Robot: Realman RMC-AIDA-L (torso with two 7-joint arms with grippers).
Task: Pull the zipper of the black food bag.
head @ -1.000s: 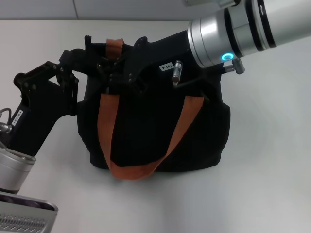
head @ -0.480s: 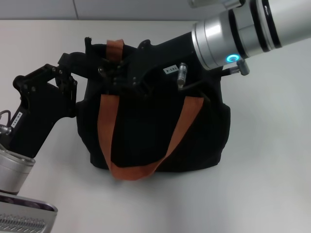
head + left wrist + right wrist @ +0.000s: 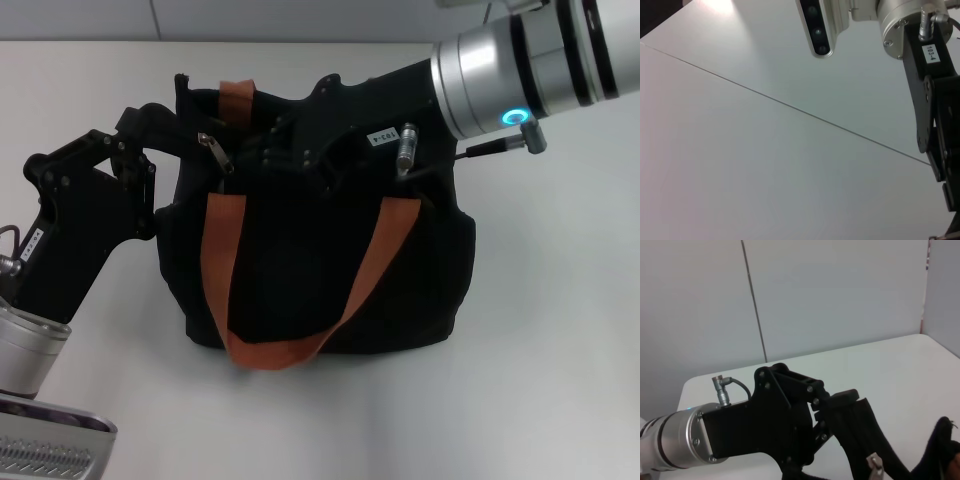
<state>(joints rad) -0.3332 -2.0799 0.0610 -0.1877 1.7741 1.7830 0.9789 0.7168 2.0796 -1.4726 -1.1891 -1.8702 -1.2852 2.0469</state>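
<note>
Pinching the black food bag [image 3: 320, 270] rim leftward: left gripper [image 3: 178, 135]. Zipper [image 3: 214, 152] near left end of track; right gripper [image 3: 268, 150] fingers unclear.

1. A plain white table [image 3: 540, 350] carries everything, running back to a pale wall.
2. The black food bag [image 3: 320, 270] sits directly on it, upright, toward the far side.
3. One orange-brown strap [image 3: 270, 352] droops down the bag's front, and its loop reaches the tabletop at the bag's base.
</note>
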